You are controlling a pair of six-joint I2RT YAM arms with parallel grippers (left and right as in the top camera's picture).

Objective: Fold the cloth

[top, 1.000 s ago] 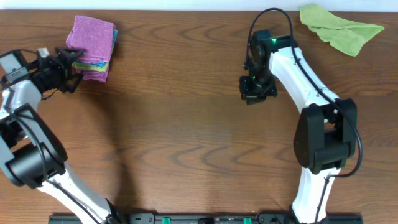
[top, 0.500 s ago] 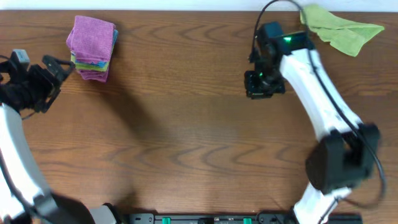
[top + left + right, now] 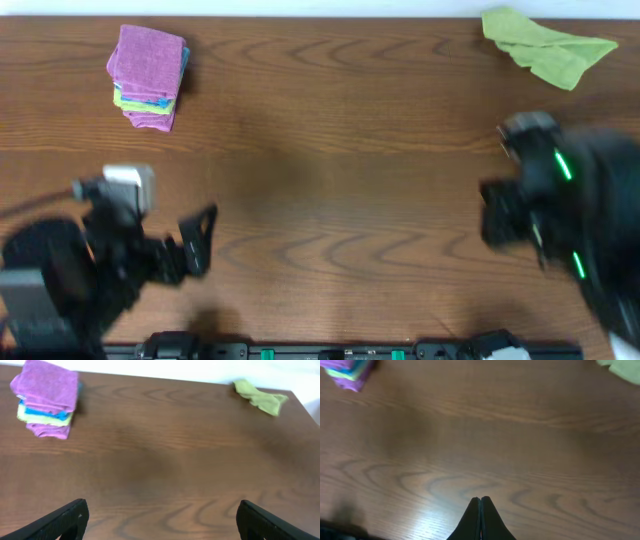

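Observation:
The cloth, lilac and folded into a small rectangle, lies on top of a stack of folded cloths at the table's back left. The left wrist view shows it far off at the upper left. In the right wrist view only a corner of the stack shows. My left gripper is high at the front left, motion-blurred, open and holding nothing. My right gripper is at the right, also blurred, with its fingers pressed together on nothing.
A crumpled lime-green cloth lies at the back right corner, also seen in the left wrist view. Under the lilac cloth the stack has blue, green and purple layers. Bare brown wood spans the table between the arms.
My left gripper has swung back to the front left. My right arm has drawn back from the table's middle to the right. The stack stays put.

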